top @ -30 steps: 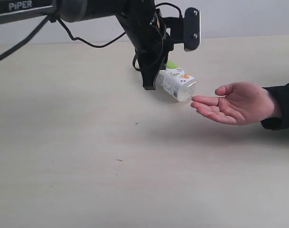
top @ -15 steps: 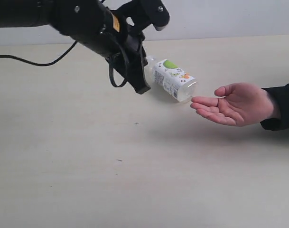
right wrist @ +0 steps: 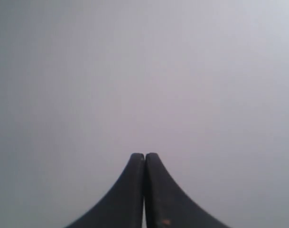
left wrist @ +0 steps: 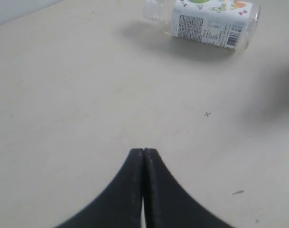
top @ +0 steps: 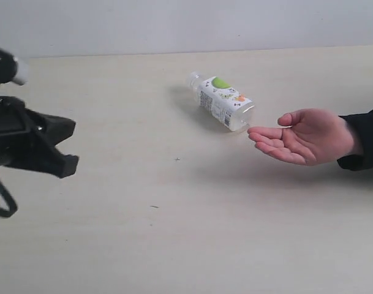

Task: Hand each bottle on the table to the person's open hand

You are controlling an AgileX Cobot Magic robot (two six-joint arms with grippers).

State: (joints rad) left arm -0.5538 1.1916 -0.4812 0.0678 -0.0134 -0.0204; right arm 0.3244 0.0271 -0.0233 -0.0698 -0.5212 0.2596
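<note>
One clear bottle (top: 222, 102) with a white-green label lies on its side on the pale table (top: 174, 233), its base a finger's width from the person's open hand (top: 299, 136). The same bottle (left wrist: 208, 23) shows in the left wrist view, far beyond my left gripper (left wrist: 144, 151), which is shut with nothing in it. In the exterior view my left gripper (top: 67, 162) hangs at the far left, well away from the bottle. My right gripper (right wrist: 144, 155) is shut and empty, facing a blank grey surface. The other bottles are out of view.
The person's dark sleeve (top: 362, 138) enters from the right edge. A pale wall (top: 192, 24) runs behind the table's far edge. Small dark specks (top: 154, 206) mark the tabletop.
My left arm has swung from over the bottle to the far left of the exterior view. The bottle stays lying on the table and the hand has hardly moved.
</note>
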